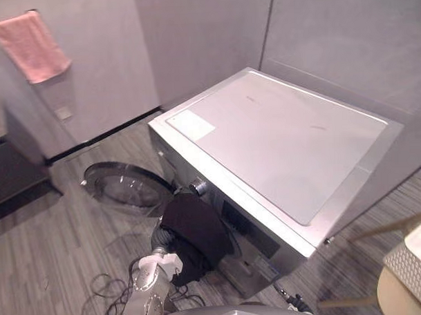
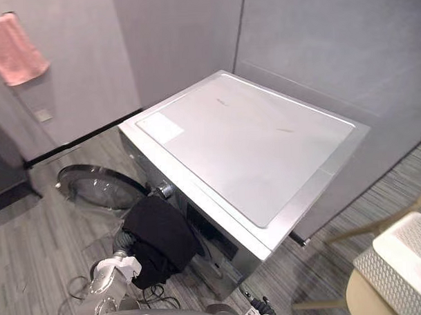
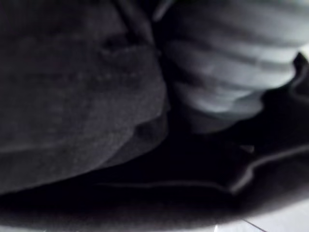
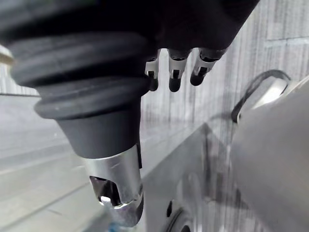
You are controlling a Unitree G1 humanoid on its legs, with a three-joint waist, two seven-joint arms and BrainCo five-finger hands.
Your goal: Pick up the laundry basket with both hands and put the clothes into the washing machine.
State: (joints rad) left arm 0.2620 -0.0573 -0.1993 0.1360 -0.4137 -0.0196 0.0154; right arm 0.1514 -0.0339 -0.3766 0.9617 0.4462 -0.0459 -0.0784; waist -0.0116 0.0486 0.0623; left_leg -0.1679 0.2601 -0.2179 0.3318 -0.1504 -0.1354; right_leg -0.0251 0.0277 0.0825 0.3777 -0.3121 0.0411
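Black garment (image 1: 196, 230) hides left hand (image 3: 217, 72) at washing machine (image 1: 279, 141) mouth, which grips it; right hand (image 4: 175, 67) relaxed, empty; door (image 1: 125, 187) open.

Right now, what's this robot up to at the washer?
It seems to be loading laundry. A black garment hangs at the open front of the washer, held in the left hand. The door stands swung wide. The right hand hangs loose, holding nothing.
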